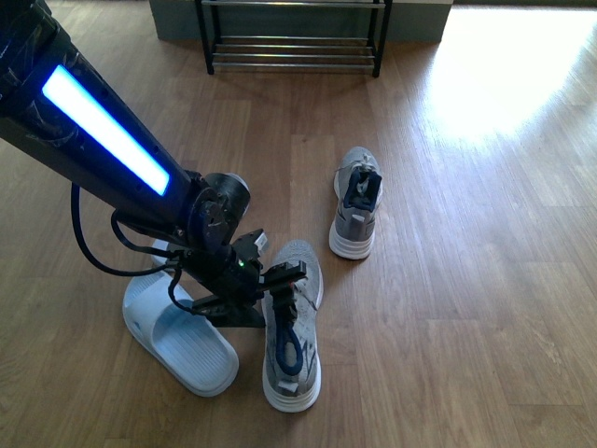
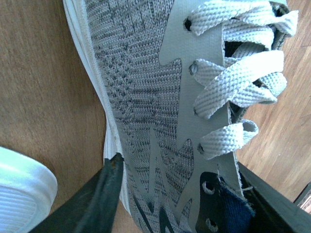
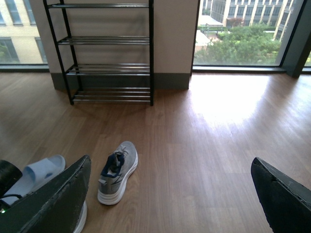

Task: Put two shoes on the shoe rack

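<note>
Two grey knit sneakers lie on the wood floor. The nearer sneaker point(image 1: 291, 327) points toward the rack, and my left gripper point(image 1: 270, 278) is open at its side near the collar. In the left wrist view this sneaker point(image 2: 146, 97) fills the frame, with one black finger point(image 2: 104, 194) against its white sole and the other inside by the navy lining. The other sneaker point(image 1: 356, 201) point(image 3: 118, 172) stands alone further ahead. The shoe rack point(image 1: 294, 42) point(image 3: 107, 53) stands against the far wall with nothing on its tiers. My right gripper point(image 3: 170, 162) is open above bare floor.
A pale blue slide sandal point(image 1: 177, 331) point(image 3: 41, 172) lies just left of the nearer sneaker, under my left arm. Bright sunlight falls on the floor at the right point(image 1: 504, 84). Large windows point(image 3: 238, 34) flank the rack.
</note>
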You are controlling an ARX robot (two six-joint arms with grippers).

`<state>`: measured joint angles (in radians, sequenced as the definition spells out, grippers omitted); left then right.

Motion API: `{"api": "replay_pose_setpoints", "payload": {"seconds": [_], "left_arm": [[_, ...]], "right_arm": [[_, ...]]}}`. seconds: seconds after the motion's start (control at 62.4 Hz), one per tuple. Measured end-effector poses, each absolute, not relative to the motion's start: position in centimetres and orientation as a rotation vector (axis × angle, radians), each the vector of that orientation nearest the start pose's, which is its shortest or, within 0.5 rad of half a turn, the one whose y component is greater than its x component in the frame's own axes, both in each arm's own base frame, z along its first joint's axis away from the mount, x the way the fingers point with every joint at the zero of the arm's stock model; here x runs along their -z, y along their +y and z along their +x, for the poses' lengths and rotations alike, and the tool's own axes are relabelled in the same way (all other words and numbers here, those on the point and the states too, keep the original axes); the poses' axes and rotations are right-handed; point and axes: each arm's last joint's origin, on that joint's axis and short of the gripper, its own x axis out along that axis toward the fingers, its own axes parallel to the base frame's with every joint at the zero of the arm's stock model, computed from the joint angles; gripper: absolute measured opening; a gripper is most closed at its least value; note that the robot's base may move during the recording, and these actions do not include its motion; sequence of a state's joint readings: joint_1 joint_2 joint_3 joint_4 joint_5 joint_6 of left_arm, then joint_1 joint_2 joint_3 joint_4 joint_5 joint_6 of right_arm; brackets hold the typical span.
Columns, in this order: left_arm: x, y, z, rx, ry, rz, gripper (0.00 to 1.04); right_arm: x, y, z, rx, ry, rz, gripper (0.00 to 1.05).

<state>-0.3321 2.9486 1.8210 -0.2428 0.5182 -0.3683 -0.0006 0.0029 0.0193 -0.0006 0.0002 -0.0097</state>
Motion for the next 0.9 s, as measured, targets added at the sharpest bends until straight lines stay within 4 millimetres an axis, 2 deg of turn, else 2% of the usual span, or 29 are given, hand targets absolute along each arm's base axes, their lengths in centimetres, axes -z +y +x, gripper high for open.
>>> {"api": "replay_pose_setpoints", "payload": {"seconds": [0.192, 0.352, 0.448, 0.689, 0.897], "left_arm": [[11.6, -16.0, 42.6, 0.422, 1.528, -0.418, 0.97], [9.3, -16.3, 42.7, 0.427, 1.522, -0.405, 0.95], [9.1, -16.3, 42.7, 0.421, 1.521, -0.385, 0.95], [10.6, -16.1, 43.0, 0.399, 1.542, -0.354, 0.95], [12.7, -16.5, 43.3, 0.412, 1.548, -0.351, 0.95]], "right_arm": [[-17.0, 0.0, 9.7, 0.001, -0.016, -0.01, 0.96], [-17.0, 0.0, 9.7, 0.001, -0.016, -0.01, 0.95], [-17.0, 0.0, 9.7, 0.001, -0.016, -0.01, 0.95], [-17.0, 0.0, 9.7, 0.001, -0.016, -0.01, 0.95], [-17.0, 0.0, 9.7, 0.001, -0.016, -0.01, 0.95]]}}
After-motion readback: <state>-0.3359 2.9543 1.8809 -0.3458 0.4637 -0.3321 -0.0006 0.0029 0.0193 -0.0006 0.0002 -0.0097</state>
